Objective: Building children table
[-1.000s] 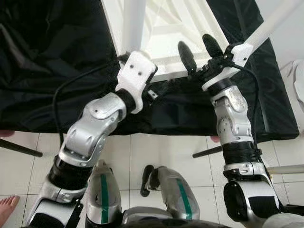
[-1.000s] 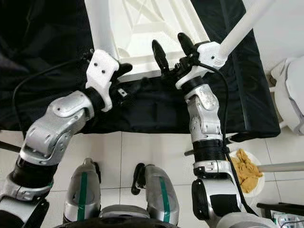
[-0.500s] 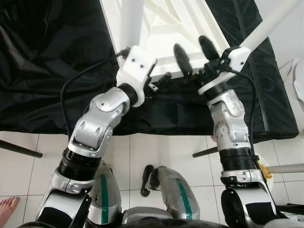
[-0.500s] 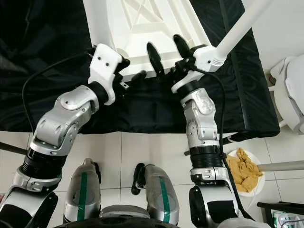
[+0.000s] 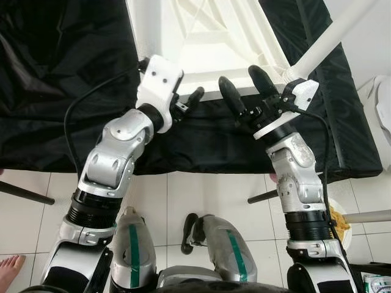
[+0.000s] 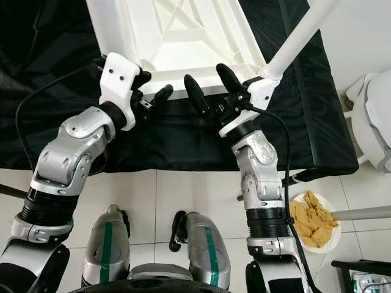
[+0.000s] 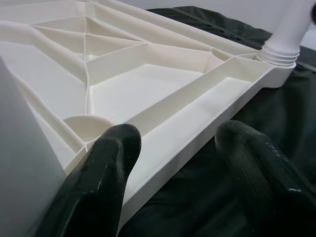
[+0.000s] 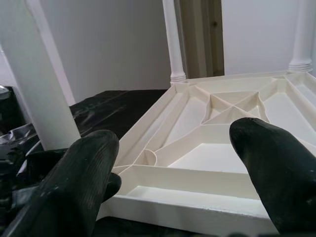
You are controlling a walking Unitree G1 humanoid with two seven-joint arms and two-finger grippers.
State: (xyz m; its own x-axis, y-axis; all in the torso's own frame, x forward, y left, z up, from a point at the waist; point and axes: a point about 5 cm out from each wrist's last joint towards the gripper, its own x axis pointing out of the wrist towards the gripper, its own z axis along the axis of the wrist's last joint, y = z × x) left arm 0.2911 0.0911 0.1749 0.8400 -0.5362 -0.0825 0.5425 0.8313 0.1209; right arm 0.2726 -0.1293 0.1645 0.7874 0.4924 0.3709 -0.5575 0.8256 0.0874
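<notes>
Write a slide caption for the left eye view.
Both open grippers, left and right, flank the upturned white tabletop's near edge.

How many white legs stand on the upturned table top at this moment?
4 legs: one beside the left gripper, one beside the right gripper, and two at the far corners.

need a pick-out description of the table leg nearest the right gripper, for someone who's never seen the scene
Find the black sheet covering a table above the tiled floor; a white tabletop lies upside down on it, ribs showing. At its near corner on the robot's right, just beyond the open right gripper, a white leg rises from the corner socket. Unlike the leg beside the left gripper, it slants up and rightward.
</notes>
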